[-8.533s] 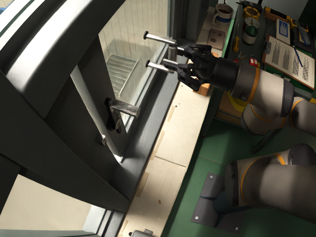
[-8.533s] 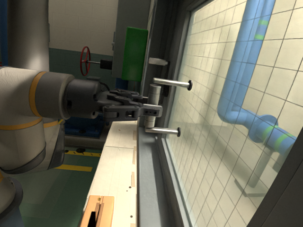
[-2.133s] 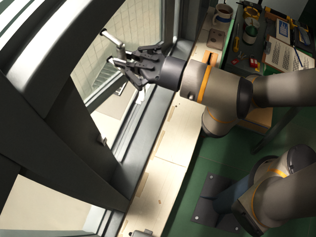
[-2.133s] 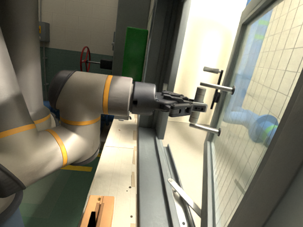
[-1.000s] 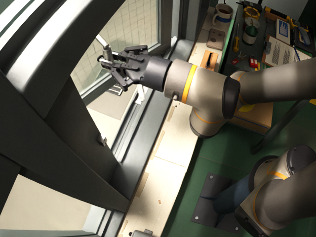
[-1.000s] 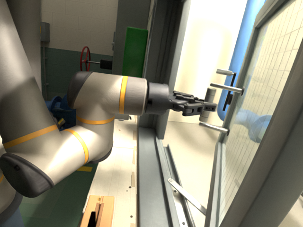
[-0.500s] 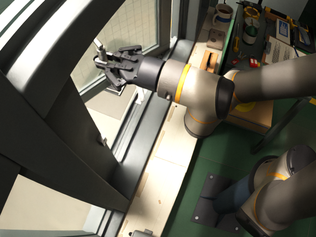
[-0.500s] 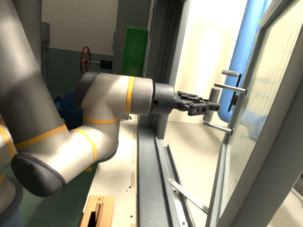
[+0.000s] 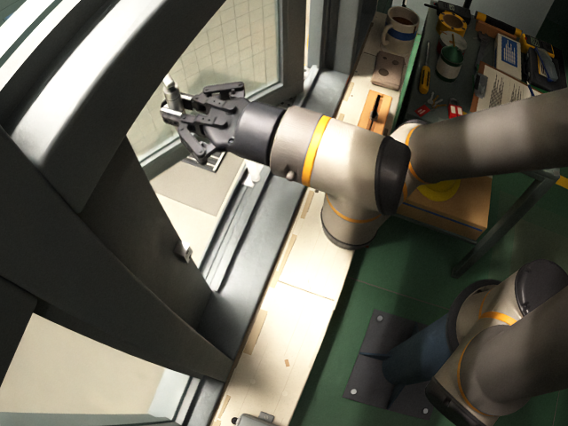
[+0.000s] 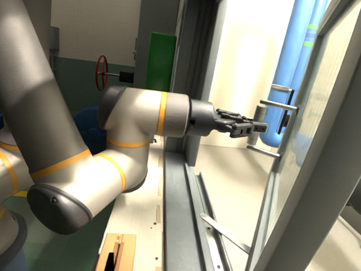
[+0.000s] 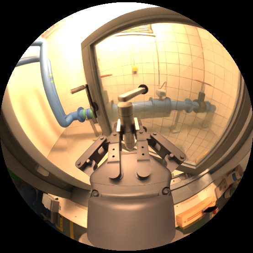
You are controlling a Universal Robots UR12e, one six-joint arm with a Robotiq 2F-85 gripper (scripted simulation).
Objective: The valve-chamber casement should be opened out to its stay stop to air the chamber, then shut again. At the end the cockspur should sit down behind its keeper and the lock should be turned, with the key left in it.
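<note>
The casement point(image 10: 303, 151) stands swung outward from its grey frame point(image 10: 175, 186), with tiled wall and blue pipes showing through its glass point(image 11: 170, 94). Its upright pull-handle bar point(image 11: 126, 122) point(image 10: 256, 124) point(image 9: 170, 98) sits clamped in my gripper point(image 11: 127, 134) point(image 10: 252, 128) point(image 9: 172, 112), which reaches out through the opening. The cockspur point(image 11: 81, 90) point(image 10: 281, 89) sticks out from the sash's free edge, above and to the left of the pull handle. A flat metal stay arm point(image 10: 224, 232) links the sash bottom to the sill. I see no key or lock.
Behind the open sash runs a blue pipe point(image 10: 288, 73). Inside the room, a table holds a mug point(image 9: 401, 23), tools and papers, and a cardboard box point(image 9: 447, 206) sits under my arm. A red handwheel point(image 10: 101, 72) and a green panel point(image 10: 161, 61) stand beside the frame.
</note>
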